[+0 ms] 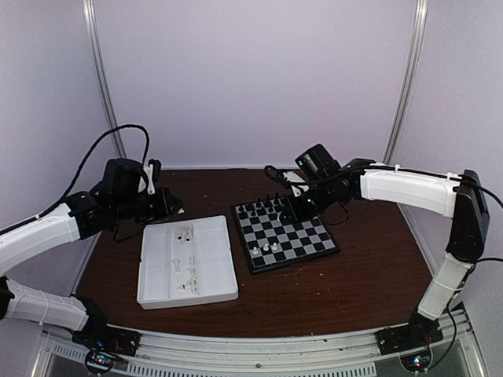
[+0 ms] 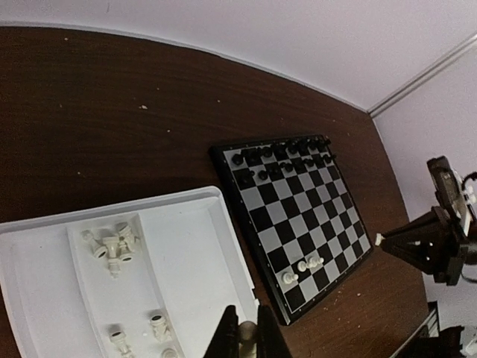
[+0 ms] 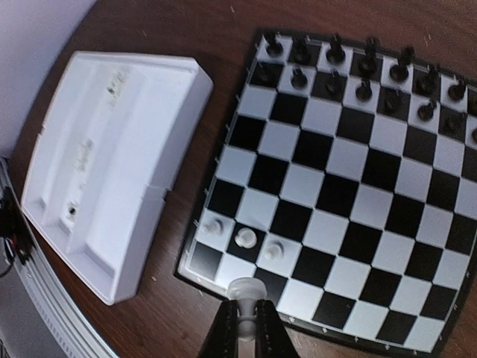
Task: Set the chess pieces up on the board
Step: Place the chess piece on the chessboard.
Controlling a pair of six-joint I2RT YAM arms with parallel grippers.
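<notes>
Chess pieces (image 3: 244, 237): three white on board's (image 3: 335, 194) near edge. Right tool (image 3: 244, 319) pinches a fourth above board; left tool (image 2: 245, 332) pinches another, off board.

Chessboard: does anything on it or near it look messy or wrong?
Nothing on the board looks wrong: the black chessmen and the three white chess pieces stand upright on squares. The only mess is in the white tray, where leftover white pieces lie in a jumbled heap, some seemingly tipped over.

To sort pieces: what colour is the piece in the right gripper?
White chess piece, shown best in the right wrist view.
</notes>
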